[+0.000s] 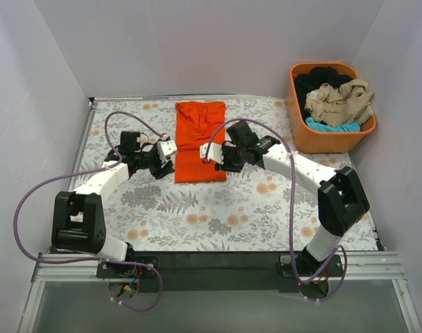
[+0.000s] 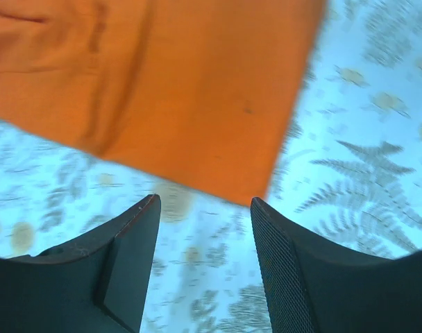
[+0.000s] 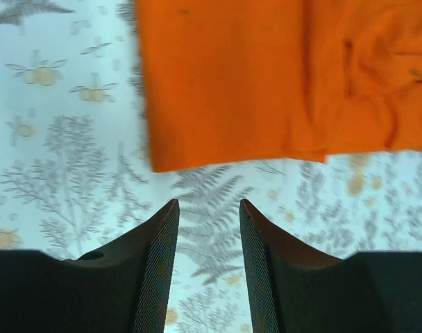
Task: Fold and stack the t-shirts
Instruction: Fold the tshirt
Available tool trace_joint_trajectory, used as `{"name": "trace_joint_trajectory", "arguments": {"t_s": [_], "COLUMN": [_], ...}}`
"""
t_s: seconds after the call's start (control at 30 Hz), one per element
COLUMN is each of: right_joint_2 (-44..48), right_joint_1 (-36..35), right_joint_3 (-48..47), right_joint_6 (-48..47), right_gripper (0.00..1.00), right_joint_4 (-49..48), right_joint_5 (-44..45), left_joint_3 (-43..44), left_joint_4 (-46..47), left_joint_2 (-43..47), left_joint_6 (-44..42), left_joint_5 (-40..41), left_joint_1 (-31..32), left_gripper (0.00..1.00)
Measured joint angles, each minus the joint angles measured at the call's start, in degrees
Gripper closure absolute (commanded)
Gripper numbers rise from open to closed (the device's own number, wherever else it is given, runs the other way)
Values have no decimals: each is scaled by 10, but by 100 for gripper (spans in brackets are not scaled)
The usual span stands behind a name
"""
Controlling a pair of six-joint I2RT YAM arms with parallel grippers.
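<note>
On the floral table I had the orange basket at the far right, holding the other t-shirts. The orange t-shirt lay mid-table as a long strip. My left gripper and right gripper flanked its near end, both gaping and empty. I judged the crosswise fold was next, which called for pinching both near corners.

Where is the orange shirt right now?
In the top view, the plain bright orange cloth t-shirt lies flat at the far middle of the flowery table, between the left gripper and right gripper, left of the orange plastic basket.
</note>
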State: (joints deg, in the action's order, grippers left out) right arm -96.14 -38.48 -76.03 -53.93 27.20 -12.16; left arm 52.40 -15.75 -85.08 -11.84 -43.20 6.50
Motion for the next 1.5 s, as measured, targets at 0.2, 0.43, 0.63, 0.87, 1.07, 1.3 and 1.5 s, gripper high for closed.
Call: {"name": "trace_joint_trajectory", "arguments": {"t_s": [0.2,0.43,0.63,0.87,1.07,1.3,1.5], "right_joint_2": [-42,-59,-66,-73,-90,-92,-71], "right_joint_1": [-43,-53,-58,-58,-58,-56,-54], "right_joint_3": [59,92,103,114,118,118,119], "right_joint_6": [-4,-23,-35,-47,-57,-57,-48], "right_gripper": [53,51,52,61,95,99,99], "right_joint_4": [-3,-48,-89,-115,-124,-127,-114], "right_joint_5": [22,49,66,79,82,81,63], "left_joint_3": [-94,-150,-158,-156,-156,-155,-158], "left_joint_4": [-13,30,83,123,143,156,124], "left_joint_2": [17,17,-13,-33,-38,-55,-23], "left_joint_6": [-63,-121,-135,-141,-152,-169,-173], "left_joint_5": [3,18,34,43,59,65,65], "left_joint_1": [41,56,70,70,70,70,70], "left_gripper": [49,49,51,53,64,100,100]}}
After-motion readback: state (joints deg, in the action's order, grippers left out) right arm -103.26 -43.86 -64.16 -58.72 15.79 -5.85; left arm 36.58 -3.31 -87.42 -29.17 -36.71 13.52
